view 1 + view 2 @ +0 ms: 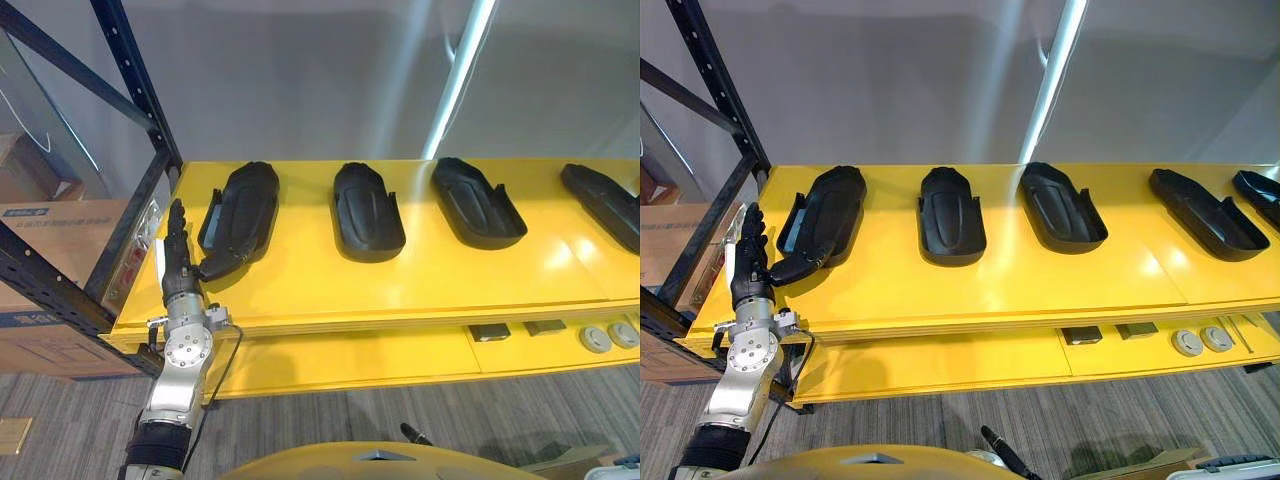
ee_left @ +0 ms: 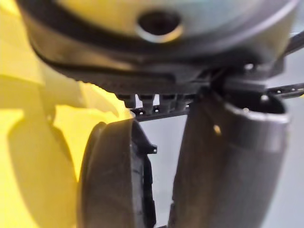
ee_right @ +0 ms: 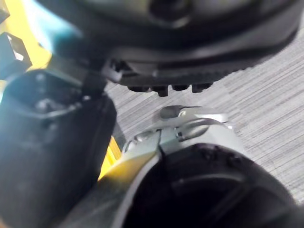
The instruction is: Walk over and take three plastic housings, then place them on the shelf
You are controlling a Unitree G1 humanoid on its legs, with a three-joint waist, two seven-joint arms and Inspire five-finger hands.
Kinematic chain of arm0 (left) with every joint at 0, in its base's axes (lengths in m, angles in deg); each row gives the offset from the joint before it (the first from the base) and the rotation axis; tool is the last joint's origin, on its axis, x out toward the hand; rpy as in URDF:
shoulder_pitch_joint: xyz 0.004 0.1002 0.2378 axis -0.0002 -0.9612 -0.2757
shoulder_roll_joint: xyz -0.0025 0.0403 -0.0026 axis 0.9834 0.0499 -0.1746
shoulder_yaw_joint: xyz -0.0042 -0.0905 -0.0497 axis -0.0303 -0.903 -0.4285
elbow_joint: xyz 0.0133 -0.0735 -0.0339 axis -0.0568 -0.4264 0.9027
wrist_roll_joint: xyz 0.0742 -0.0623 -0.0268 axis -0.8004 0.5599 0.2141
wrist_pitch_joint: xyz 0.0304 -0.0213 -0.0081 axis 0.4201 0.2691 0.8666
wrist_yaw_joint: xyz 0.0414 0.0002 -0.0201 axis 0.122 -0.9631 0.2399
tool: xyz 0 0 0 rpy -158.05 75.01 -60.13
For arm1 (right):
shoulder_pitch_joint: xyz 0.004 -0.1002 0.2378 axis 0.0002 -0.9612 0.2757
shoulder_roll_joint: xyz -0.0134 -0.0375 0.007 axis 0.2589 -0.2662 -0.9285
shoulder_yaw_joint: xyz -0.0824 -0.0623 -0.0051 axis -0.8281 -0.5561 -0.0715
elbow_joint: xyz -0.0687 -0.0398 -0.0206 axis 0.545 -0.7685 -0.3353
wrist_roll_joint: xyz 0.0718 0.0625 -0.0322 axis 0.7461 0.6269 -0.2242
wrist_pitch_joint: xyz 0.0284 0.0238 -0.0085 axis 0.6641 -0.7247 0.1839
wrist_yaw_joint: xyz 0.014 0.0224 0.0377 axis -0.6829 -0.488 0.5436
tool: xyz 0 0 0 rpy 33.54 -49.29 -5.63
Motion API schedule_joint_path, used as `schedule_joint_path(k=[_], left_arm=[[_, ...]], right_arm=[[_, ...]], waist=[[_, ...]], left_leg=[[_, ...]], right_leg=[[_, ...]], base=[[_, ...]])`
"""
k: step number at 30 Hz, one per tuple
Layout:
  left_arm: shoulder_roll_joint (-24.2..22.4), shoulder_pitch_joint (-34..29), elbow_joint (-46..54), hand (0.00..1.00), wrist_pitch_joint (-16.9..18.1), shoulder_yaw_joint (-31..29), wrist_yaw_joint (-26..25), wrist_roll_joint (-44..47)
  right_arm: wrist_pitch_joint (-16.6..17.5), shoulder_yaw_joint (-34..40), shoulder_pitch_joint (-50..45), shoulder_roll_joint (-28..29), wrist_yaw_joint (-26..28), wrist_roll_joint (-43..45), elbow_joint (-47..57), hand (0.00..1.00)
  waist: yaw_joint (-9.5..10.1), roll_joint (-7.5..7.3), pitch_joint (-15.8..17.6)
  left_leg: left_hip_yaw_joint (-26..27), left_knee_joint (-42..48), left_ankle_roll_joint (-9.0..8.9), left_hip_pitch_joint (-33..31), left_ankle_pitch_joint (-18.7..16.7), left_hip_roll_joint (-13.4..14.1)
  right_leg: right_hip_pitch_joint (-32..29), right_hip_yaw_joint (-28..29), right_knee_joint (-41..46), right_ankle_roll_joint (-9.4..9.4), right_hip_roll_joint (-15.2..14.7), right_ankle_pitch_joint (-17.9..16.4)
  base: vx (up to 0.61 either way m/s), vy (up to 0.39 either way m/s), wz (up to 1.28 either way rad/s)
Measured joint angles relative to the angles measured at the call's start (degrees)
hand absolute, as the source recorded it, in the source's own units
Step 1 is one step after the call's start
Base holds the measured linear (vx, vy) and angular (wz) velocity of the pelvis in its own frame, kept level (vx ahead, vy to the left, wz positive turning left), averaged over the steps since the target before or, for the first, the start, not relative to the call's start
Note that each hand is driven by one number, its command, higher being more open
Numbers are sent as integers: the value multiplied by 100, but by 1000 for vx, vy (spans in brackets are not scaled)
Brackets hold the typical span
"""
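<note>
Indoors, yellow table (image 1: 400, 290), black housings (image 1: 368, 212), grey carpet (image 1: 400, 410)

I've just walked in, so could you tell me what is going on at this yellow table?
The robot's left hand is at the leftmost housing of a row of black housings on the yellow table, fingers straight, thumb against its near end. The housing lies on the table, not lifted. The right hand is low, over the floor.
</note>
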Motion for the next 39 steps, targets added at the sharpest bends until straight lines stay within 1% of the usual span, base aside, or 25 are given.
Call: schedule_joint_path(k=[5,9,14,16,18,23,30,33,34,35,36,37,39], left_arm=[[-12,-145,0,100,-1,10,-61,5],[-107,-175,-1,100,0,20,43,204],[-112,-177,-3,100,10,172,602,231],[-111,-177,-3,100,14,200,709,231],[-112,-178,-3,100,20,295,789,230],[-110,-177,-2,100,83,344,844,434],[-109,-179,-2,100,119,399,843,443],[-110,-179,-2,100,119,401,730,416],[-110,-180,-2,100,118,401,489,368],[-110,-180,-2,100,118,401,420,341],[-110,-180,0,100,119,395,155,134],[-112,-179,5,100,139,388,-211,-98],[-113,-180,64,100,161,361,-535,-260]], right_arm=[[-25,1,76,0,1,2,0,100],[-26,1,90,0,0,1,0,100],[-26,1,92,0,0,0,0,100],[-24,1,91,0,-2,-18,0,100],[-20,0,92,0,2,-227,0,100],[-21,-3,96,0,-1,-224,0,100],[-21,-4,100,-1,-2,-223,0,100],[-21,-5,102,-1,-2,-223,0,100],[-19,-5,103,-1,-4,-223,1,100],[-14,-6,103,-1,-6,-223,1,100],[30,-12,96,-1,-35,-223,-3,100],[207,-86,96,0,-148,-194,-4,100],[475,-177,61,6,-331,-78,-6,100]], waist=[[-5,22,20],[9,21,20],[3,40,32],[-1,47,36],[-1,54,40],[0,58,41],[-1,65,44],[-2,68,46],[-2,70,48],[-3,71,48],[-4,73,50],[-2,77,52],[0,80,54]], left_leg=[[-1,1,0,-1,0,0],[-5,1,0,-3,0,-1],[-3,-1,0,-6,0,0],[-1,-1,0,-7,0,0],[0,-1,0,-8,0,0],[-2,0,0,-9,0,1],[-3,0,0,-15,0,1],[-3,1,0,-15,0,1],[-4,2,0,-14,0,1],[-4,2,0,-14,0,1],[-6,2,0,-14,0,1],[-8,3,0,-14,0,1],[-10,3,0,-16,1,1]], right_leg=[[-4,-1,0,1,0,0],[-3,-3,0,0,0,0],[-5,-2,0,-2,-1,-2],[-7,-2,0,-1,-1,-3],[-8,-2,0,2,-1,-3],[-8,-3,0,8,0,0],[-17,-4,-1,11,-1,2],[-17,-4,-1,16,-1,5],[-17,-6,-1,17,-1,6],[-17,-6,-1,17,-1,6],[-18,-7,-1,18,-1,6],[-17,-9,0,18,-2,6],[-19,-13,0,19,-2,6]], base=[[0,0,0],[0,0,0],[0,0,0],[0,0,0],[0,0,0],[0,0,0],[0,0,0],[0,0,0],[0,0,0],[0,0,0],[0,0,0],[0,0,0],[0,0,0]])
